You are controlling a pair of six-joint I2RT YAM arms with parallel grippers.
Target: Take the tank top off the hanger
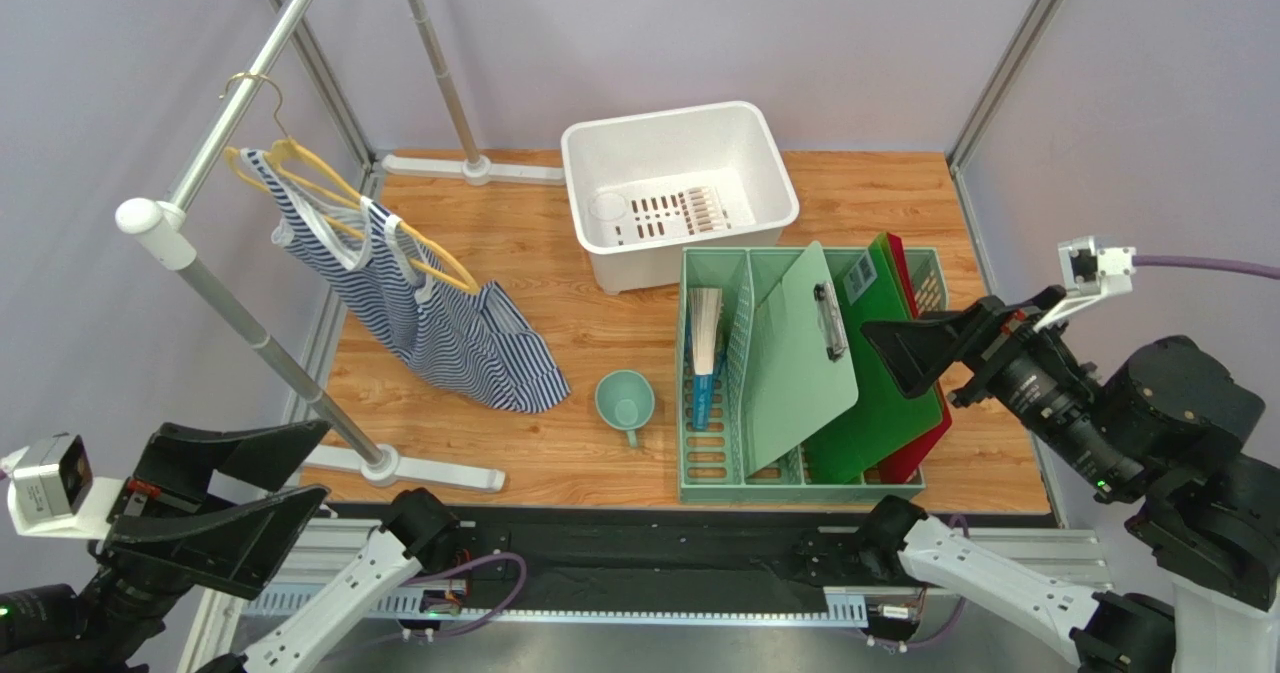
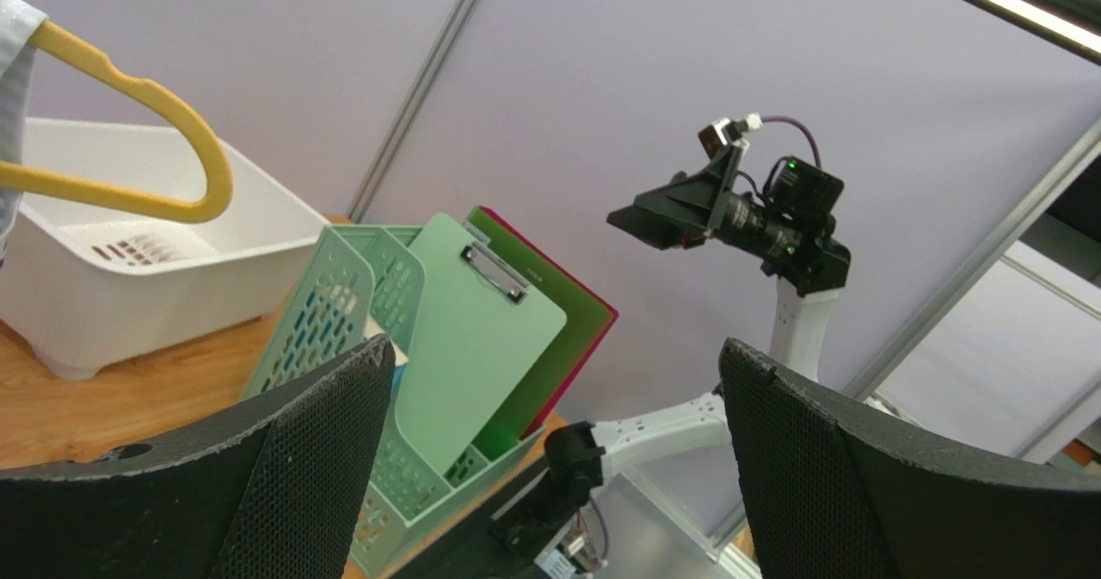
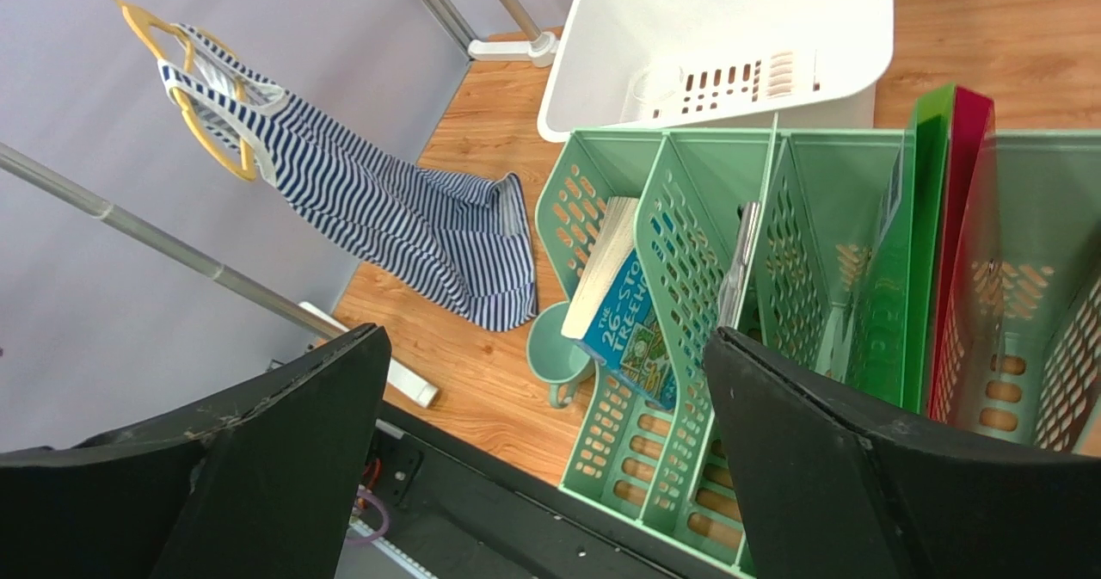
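Observation:
The navy-and-white striped tank top (image 1: 451,321) hangs on the yellow hanger (image 1: 338,193), whose hook sits over the sloping grey rail (image 1: 248,81) at the far left; its hem trails onto the wooden table. In the right wrist view the tank top (image 3: 388,211) and hanger (image 3: 194,108) show at upper left. The left wrist view catches one hanger end (image 2: 155,95) and a sliver of tank top (image 2: 10,76). My left gripper (image 1: 323,460) stands open and empty at the near left, below the garment. My right gripper (image 1: 887,355) is open and empty, raised beside the file rack at the right.
A white basin (image 1: 676,186) stands at the back centre. A green file rack (image 1: 714,471) holds a clipboard, folders and a book. A teal mug (image 1: 624,400) sits between rack and tank top. The rail stand's foot (image 1: 436,474) lies along the near left edge.

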